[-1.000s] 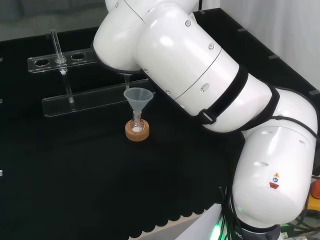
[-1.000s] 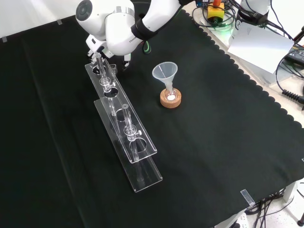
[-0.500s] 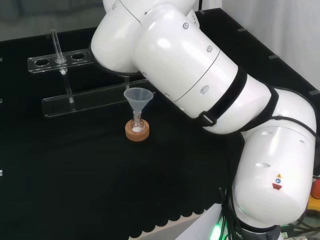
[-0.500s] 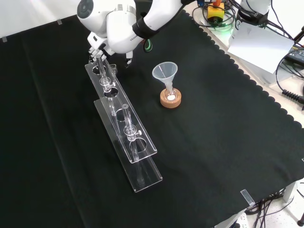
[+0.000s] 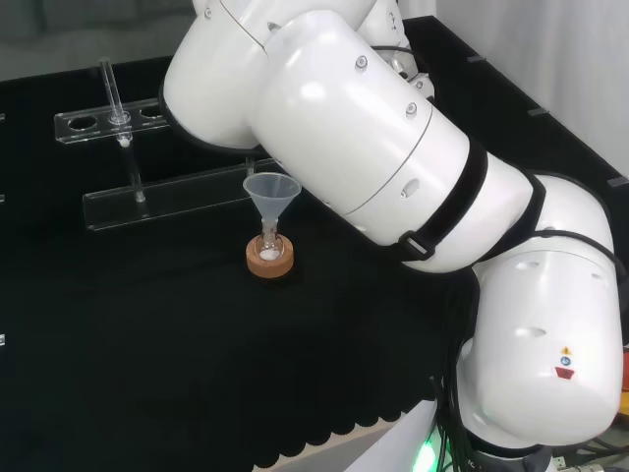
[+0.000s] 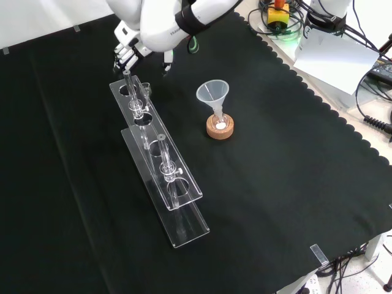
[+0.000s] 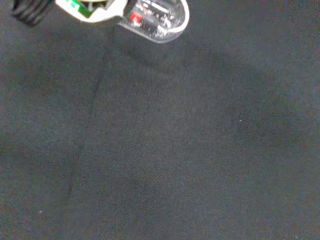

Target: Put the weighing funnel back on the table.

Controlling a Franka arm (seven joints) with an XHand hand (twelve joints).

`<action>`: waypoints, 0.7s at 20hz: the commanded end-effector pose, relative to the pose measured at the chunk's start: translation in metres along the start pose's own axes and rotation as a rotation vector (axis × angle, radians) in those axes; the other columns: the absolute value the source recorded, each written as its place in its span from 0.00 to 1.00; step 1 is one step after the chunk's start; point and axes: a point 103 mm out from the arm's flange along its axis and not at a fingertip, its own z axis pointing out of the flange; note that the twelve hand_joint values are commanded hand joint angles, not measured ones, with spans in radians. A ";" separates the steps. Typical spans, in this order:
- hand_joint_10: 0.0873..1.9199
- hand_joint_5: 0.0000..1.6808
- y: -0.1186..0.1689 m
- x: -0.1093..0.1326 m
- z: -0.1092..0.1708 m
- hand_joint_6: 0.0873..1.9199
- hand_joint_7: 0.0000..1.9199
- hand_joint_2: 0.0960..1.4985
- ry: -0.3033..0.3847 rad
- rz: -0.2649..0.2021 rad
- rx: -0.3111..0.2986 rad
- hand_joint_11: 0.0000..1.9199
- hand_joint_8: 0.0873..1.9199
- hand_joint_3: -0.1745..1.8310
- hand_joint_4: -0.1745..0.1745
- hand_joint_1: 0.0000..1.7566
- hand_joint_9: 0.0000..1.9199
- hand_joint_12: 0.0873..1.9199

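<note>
In the front view the hand (image 6: 130, 51) hangs above the far end of the clear rack (image 6: 174, 184), its fingers (image 6: 122, 60) relaxed and apart with nothing between them. Just below it a small clear piece, seemingly the weighing funnel (image 6: 146, 89), lies on the black cloth beside the rack, apart from the hand. The wrist view has bare cloth under a part of the hand (image 7: 95, 9). In the head view the arm's white links cover that spot.
The big funnel (image 6: 212, 93) (image 5: 272, 188) stands in a small flask on a cork ring (image 6: 220, 128) (image 5: 269, 261). The rack (image 5: 162, 195) holds glass tubes (image 6: 131, 92) (image 5: 116, 90). The cloth's scalloped edge (image 6: 343, 116), with cables and a paper beyond, runs along the front view's right.
The hand has risen from the cloth by the rack's far end, moving towards the front view's top. The small clear piece stays on the cloth. The big funnel has not moved.
</note>
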 end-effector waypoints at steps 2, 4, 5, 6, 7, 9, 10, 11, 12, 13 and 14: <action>0.31 0.14 -0.035 0.007 -0.021 0.00 0.00 0.40 0.032 -0.001 -0.046 0.00 0.18 0.39 0.39 0.49 0.06 0.63; 0.31 0.14 -0.043 0.011 -0.024 0.00 0.00 0.40 0.034 0.001 -0.053 0.00 0.19 0.39 0.39 0.49 0.07 0.64; 0.31 0.14 -0.047 0.014 -0.026 0.00 0.00 0.40 0.037 0.001 -0.056 0.00 0.20 0.39 0.39 0.49 0.07 0.64; 0.31 0.14 -0.050 0.016 -0.028 0.00 0.00 0.40 0.039 0.001 -0.059 0.00 0.22 0.39 0.39 0.49 0.07 0.65; 0.32 0.14 -0.054 0.018 -0.029 0.00 0.01 0.40 0.045 0.001 -0.070 0.00 0.23 0.39 0.39 0.49 0.08 0.66; 0.32 0.14 -0.063 0.023 -0.032 0.00 0.02 0.40 0.051 -0.001 -0.084 0.00 0.25 0.40 0.38 0.49 0.10 0.69; 0.32 0.14 -0.067 0.025 -0.034 0.00 0.02 0.40 0.054 -0.001 -0.086 0.00 0.25 0.40 0.38 0.49 0.11 0.70; 0.32 0.15 -0.070 0.028 -0.035 0.00 0.02 0.40 0.056 -0.001 -0.088 0.00 0.26 0.40 0.38 0.48 0.11 0.71; 0.32 0.15 -0.074 0.030 -0.037 0.00 0.02 0.40 0.056 0.000 -0.091 0.00 0.26 0.40 0.38 0.48 0.12 0.71; 0.32 0.15 -0.078 0.031 -0.038 0.00 0.02 0.40 0.055 0.001 -0.094 0.00 0.26 0.40 0.38 0.48 0.12 0.71; 0.32 0.15 -0.081 0.032 -0.040 0.00 0.02 0.40 0.055 0.002 -0.096 0.00 0.26 0.40 0.38 0.48 0.12 0.72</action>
